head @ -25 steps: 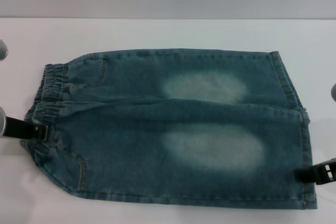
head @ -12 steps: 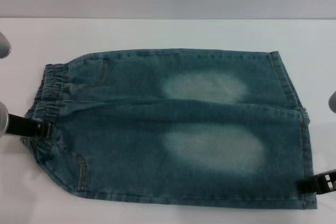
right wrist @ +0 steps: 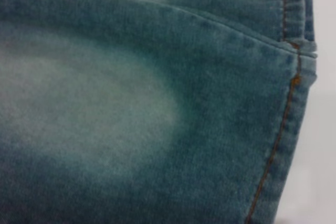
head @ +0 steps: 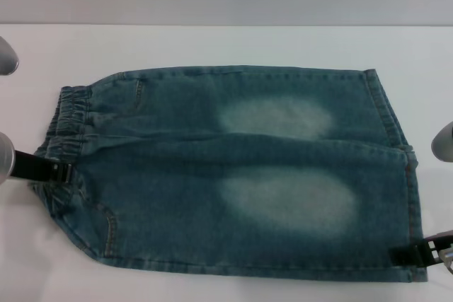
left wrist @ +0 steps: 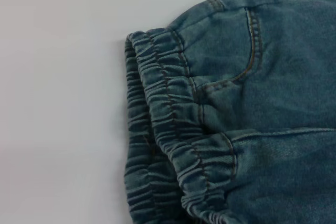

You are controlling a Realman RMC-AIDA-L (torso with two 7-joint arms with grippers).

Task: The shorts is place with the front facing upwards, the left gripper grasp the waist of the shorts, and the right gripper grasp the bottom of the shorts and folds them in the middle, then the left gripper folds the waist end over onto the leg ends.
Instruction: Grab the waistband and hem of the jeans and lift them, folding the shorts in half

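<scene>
The blue-green denim shorts [head: 233,167] lie flat on the white table, with two pale oval patches facing up. The puckered elastic waist [head: 67,125] is at the left, and the straight stitched leg ends [head: 407,175] are at the right. My left gripper [head: 49,170] comes in from the left edge, its black tip resting at the near part of the waist. My right gripper [head: 414,254] sits at the near right corner, on the lower leg hem. The left wrist view shows the gathered waist [left wrist: 168,129] close up. The right wrist view shows a leg end [right wrist: 294,103] with its orange stitching.
The white table [head: 226,44] runs back to a grey wall. Grey rounded arm parts show at the left edge [head: 6,58] and the right edge [head: 444,139]. Bare tabletop surrounds the shorts on the far side and at the left.
My right gripper has slid along the leg hem toward the near right corner of the shorts. The left gripper has barely shifted. The shorts lie as before.
</scene>
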